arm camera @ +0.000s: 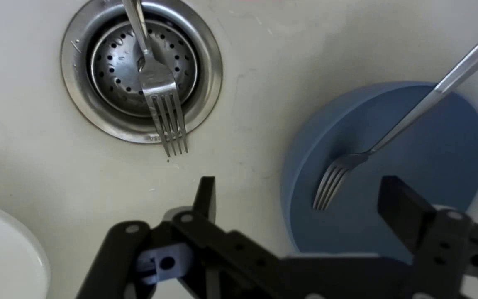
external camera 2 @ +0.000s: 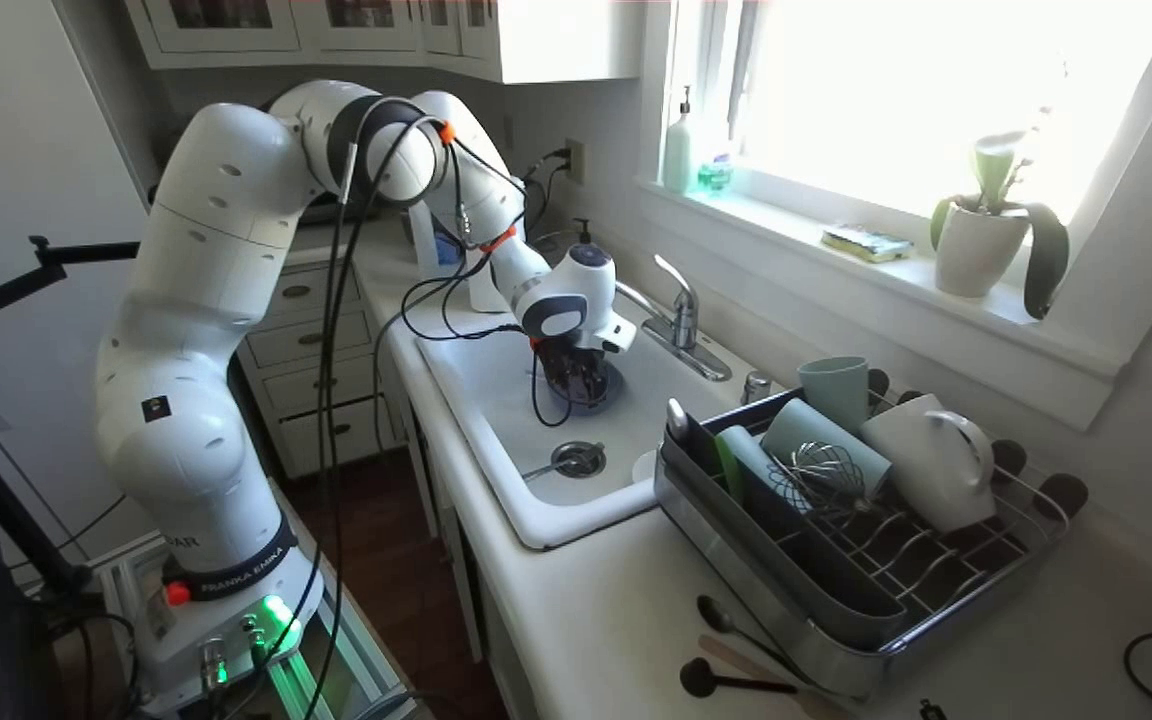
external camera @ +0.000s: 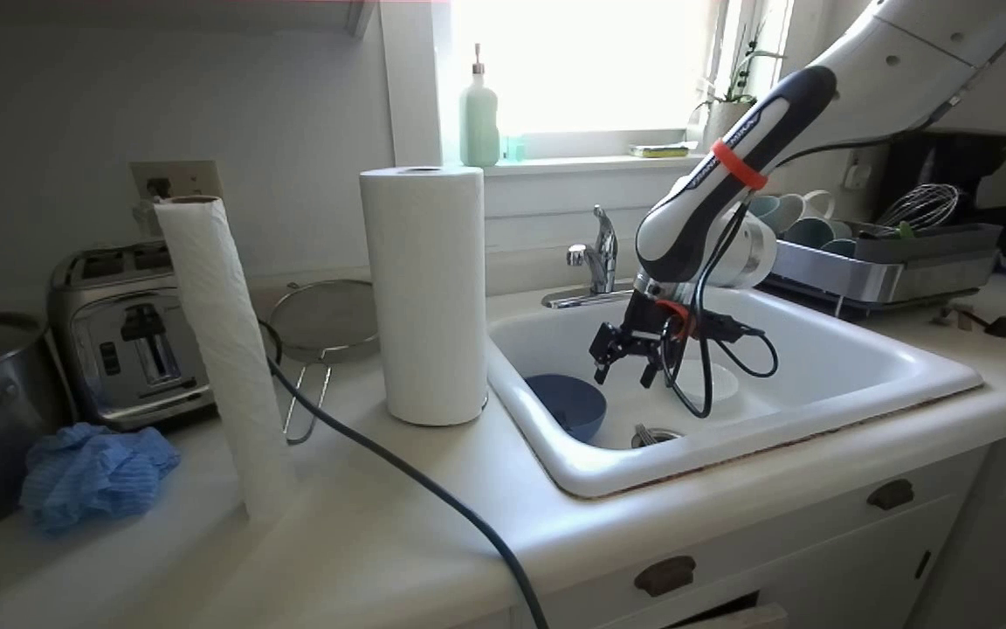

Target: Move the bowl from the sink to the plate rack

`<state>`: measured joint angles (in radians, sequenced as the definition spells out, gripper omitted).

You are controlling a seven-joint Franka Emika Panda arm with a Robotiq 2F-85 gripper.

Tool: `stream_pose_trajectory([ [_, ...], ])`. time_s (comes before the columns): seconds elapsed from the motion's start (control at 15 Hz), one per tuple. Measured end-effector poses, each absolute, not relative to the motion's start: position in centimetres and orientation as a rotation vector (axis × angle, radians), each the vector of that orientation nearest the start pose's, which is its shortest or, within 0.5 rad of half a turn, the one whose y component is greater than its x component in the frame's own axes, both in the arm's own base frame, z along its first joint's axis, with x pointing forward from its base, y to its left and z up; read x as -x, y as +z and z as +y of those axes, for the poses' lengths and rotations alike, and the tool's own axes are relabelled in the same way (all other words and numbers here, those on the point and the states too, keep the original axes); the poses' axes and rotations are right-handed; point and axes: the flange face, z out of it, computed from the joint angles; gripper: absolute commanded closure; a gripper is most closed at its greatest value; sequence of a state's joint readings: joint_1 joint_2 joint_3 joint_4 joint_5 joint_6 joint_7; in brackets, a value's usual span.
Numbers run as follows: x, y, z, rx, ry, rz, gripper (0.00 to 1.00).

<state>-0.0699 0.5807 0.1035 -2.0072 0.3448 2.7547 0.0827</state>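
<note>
The blue bowl (external camera: pixel 566 407) sits in the white sink (external camera: pixel 730 447), at the end near the paper towel roll. In the wrist view the bowl (arm camera: pixel 367 216) holds a fork (arm camera: pixel 333 182) whose handle sticks out over the rim. My gripper (external camera: pixel 623 377) is open and empty above the sink. In the wrist view one finger of the gripper (arm camera: pixel 298 187) is over the bowl's inside and the other is outside it, with the near rim between them. In an exterior view my gripper partly hides the bowl (external camera 2: pixel 612 388). The plate rack (external camera 2: pixel 721 560) stands on the counter beside the sink's other end.
The rack holds cups, a white pitcher (external camera 2: pixel 936 465) and a whisk (external camera 2: pixel 826 475). A second fork (arm camera: pixel 158 79) lies across the drain (arm camera: pixel 216 70). A white dish (arm camera: pixel 4 253) is in the sink. The faucet (external camera: pixel 603 249) stands behind it. The paper towel roll (external camera: pixel 424 297) stands beside the sink.
</note>
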Motion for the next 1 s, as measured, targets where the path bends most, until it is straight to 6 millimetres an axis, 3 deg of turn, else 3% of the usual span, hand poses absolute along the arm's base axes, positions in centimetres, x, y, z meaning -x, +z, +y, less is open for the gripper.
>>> stream_pose_trajectory([
  [0.07,-62.1,17.3,0.3,2.856,-0.215,0.558,0.02],
  [0.2,-62.6,16.4,0.1,2.846,-0.212,0.572,0.25],
  [0.67,-64.1,14.2,-0.3,2.797,-0.201,0.619,0.76],
  [1.0,-64.9,13.2,0.3,2.745,-0.228,0.656,1.0],
])
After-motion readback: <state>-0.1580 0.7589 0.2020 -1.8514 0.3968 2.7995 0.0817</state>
